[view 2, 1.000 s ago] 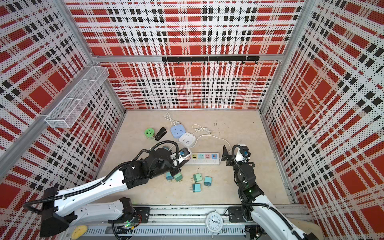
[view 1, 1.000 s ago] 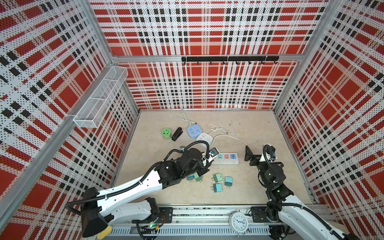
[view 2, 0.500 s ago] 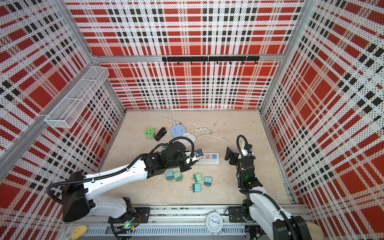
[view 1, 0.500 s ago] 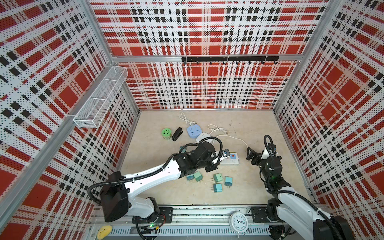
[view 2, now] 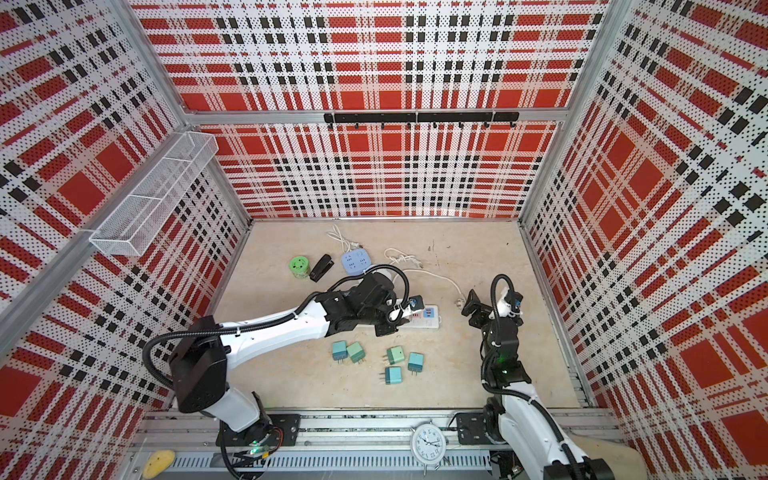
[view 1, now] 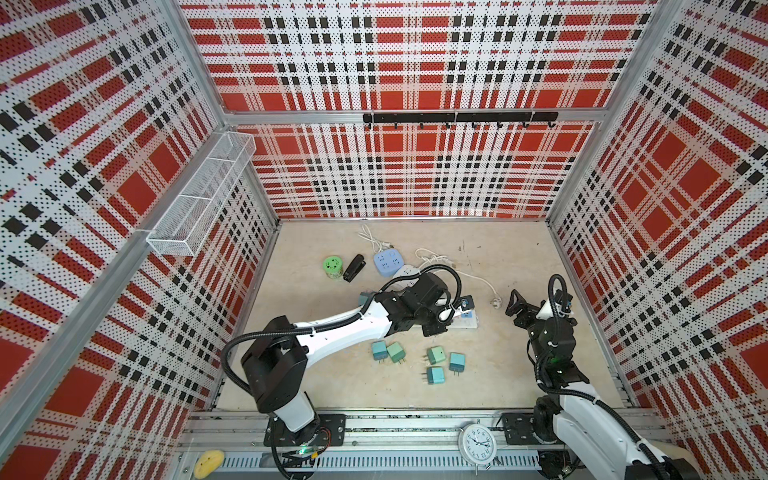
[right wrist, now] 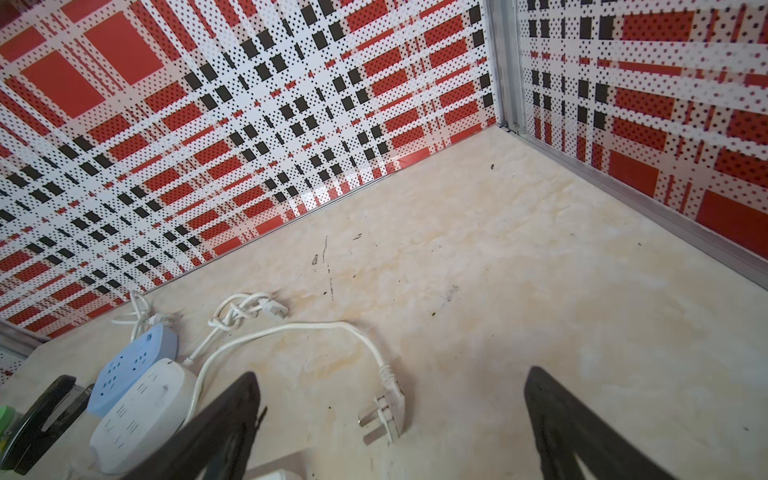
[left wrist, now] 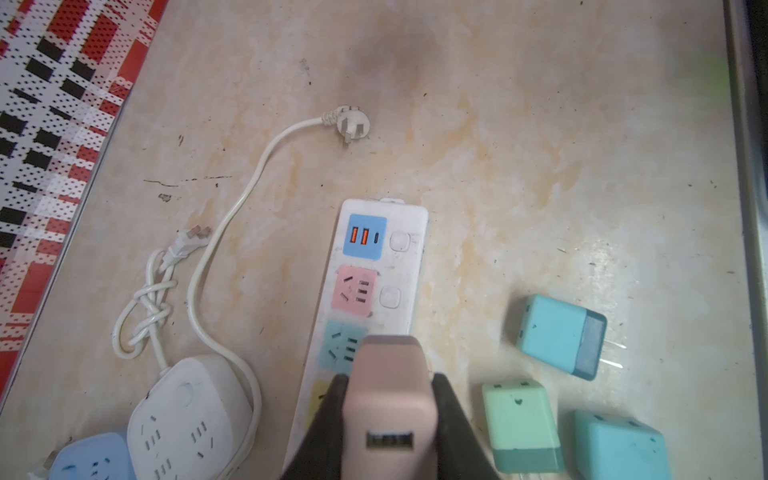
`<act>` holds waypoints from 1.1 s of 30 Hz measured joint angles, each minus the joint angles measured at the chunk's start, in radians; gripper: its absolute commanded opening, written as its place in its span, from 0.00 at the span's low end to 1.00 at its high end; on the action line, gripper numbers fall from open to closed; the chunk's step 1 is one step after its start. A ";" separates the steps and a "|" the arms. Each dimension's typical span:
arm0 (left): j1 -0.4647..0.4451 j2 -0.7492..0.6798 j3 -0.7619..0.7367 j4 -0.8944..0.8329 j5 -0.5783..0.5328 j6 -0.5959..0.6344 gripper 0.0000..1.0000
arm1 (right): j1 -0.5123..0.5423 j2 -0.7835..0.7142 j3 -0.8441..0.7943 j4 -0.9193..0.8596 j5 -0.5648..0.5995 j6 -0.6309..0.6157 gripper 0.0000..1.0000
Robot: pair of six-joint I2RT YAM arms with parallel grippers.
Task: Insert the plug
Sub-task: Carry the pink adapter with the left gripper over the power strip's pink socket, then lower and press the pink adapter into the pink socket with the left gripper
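A pink plug [left wrist: 390, 386] with a USB port on its back sits between the black fingers [left wrist: 332, 401] of my left gripper [left wrist: 388, 380], which is shut on it. It hangs over the white power strip [left wrist: 399, 266], covering part of the teal socket and most of the yellow one; its prongs are hidden. In both top views the left gripper [view 1: 446, 313] [view 2: 395, 316] is over the strip [view 1: 467, 322] [view 2: 428, 318]. My right gripper [view 1: 515, 303] [right wrist: 390, 374] stands open to the right of the strip, holding nothing, above the strip's white cord plug [right wrist: 384, 411].
Several teal and green plugs [view 1: 434, 357] lie in front of the strip. Behind it are a white socket block [left wrist: 187, 415], a blue socket cube [view 1: 388, 262], a black stapler [view 1: 353, 268] and a green round tub [view 1: 332, 266]. A wire basket [view 1: 203, 195] hangs on the left wall.
My left arm has moved right along the strip with the pink plug held. The right gripper has shifted slightly right, still open.
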 measured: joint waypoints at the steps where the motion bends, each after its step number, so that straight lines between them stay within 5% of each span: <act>1: 0.001 0.028 0.029 -0.009 0.003 0.006 0.00 | 0.000 -0.011 -0.008 -0.001 -0.002 0.002 1.00; 15: 0.009 0.287 0.315 -0.117 0.041 0.091 0.00 | -0.020 -0.066 -0.029 -0.007 -0.013 0.047 1.00; 33: 0.034 0.368 0.370 -0.208 0.037 0.148 0.00 | -0.080 -0.005 -0.029 -0.021 -0.066 0.102 1.00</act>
